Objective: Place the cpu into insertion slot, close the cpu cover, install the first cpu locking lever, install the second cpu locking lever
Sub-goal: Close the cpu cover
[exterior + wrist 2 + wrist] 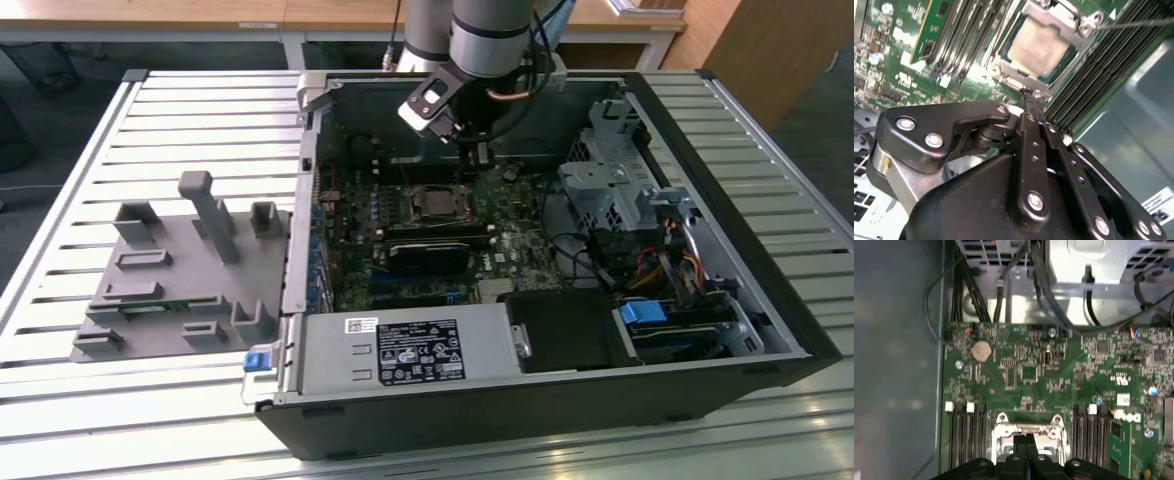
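One cpu: small, flat, square, with a matte top of pale silvery-beige. It lies flat in the insertion slot, mid-board on the green motherboard. The cpu cover, a thin silvery frame, is down around it, and the chip's top shows through the square cut-out. A thin metal rod runs off from one corner of the cover.

The gripper hangs at the cover's edge, on the far side of the slot in the exterior view. Its fingers are pressed together with no gap, and nothing is seen between them. Whether the tips touch the frame, I cannot tell. Black memory slots flank the socket on both sides.

The open computer case lies on a slatted tabletop. A grey power supply box sits at its near side. A grey fixture rests at the exterior view's left, well apart from the slot.
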### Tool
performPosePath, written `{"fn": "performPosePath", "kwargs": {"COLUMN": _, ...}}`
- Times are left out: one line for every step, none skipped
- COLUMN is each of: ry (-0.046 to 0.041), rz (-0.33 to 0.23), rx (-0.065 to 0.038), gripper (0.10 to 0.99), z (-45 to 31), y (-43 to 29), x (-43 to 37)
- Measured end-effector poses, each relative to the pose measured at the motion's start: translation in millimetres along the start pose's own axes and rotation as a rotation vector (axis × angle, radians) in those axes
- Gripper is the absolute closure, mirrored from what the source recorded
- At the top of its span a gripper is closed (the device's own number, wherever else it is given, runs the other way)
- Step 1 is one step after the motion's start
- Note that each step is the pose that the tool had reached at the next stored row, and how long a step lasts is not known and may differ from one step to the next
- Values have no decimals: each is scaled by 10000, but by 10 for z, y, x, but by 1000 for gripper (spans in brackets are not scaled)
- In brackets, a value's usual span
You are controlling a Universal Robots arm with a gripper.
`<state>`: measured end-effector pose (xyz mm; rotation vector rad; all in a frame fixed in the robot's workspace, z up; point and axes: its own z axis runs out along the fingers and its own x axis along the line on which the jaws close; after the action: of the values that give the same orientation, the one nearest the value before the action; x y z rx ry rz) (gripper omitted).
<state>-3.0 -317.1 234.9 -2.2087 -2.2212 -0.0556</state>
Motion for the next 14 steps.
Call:
{"fn": "performPosePath", "kwargs": {"ry": -1, "rz": -1, "rx": 0, "gripper": 980, "z": 9, "y": -21, "x": 0}}
{"fn": "performPosePath", "kwargs": {"ry": -2, "rz": 0, "rx": 0, "gripper": 980, "z": 21, "y": -35, "x": -1}}
{"fn": "performPosePath", "kwargs": {"ry": -2, "rz": 1, "rx": 0, "gripper": 980, "z": 36, "y": -45, "x": -1}}
{"fn": "performPosePath", "kwargs": {"ry": -3, "rz": 1, "rx": 1, "gripper": 980, "z": 54, "y": -51, "x": -2}}
{"fn": "performPosePath", "kwargs": {"ry": -3, "rz": 0, "rx": 1, "gripper": 980, "z": 72, "y": -53, "x": -3}}
{"fn": "performPosePath", "kwargs": {"ry": -1, "rz": -1, "rx": 1, "gripper": 980, "z": 90, "y": -55, "x": -3}}
{"fn": "performPosePath", "kwargs": {"ry": -2, "rz": -1, "rx": 2, "gripper": 980, "z": 107, "y": -56, "x": -5}}
{"fn": "performPosePath", "kwargs": {"ry": -3, "rz": -5, "rx": 3, "gripper": 980, "z": 121, "y": -58, "x": -7}}
{"fn": "performPosePath", "kwargs": {"ry": -3, "rz": -9, "rx": 4, "gripper": 980, "z": 128, "y": -66, "x": -10}}
{"fn": "performPosePath", "kwargs": {"ry": -4, "rz": -17, "rx": 4, "gripper": 980, "z": 132, "y": -81, "x": -12}}
{"fn": "performPosePath", "kwargs": {"ry": -4, "rz": -22, "rx": 5, "gripper": 980, "z": 136, "y": -102, "x": -13}}
{"fn": "performPosePath", "kwargs": {"ry": -3, "rz": -26, "rx": 5, "gripper": 980, "z": 139, "y": -131, "x": -13}}
{"fn": "performPosePath", "kwargs": {"ry": -3, "rz": -28, "rx": 4, "gripper": 980, "z": 141, "y": -169, "x": -13}}
{"fn": "performPosePath", "kwargs": {"ry": -2, "rz": -27, "rx": 4, "gripper": 980, "z": 143, "y": -211, "x": -12}}
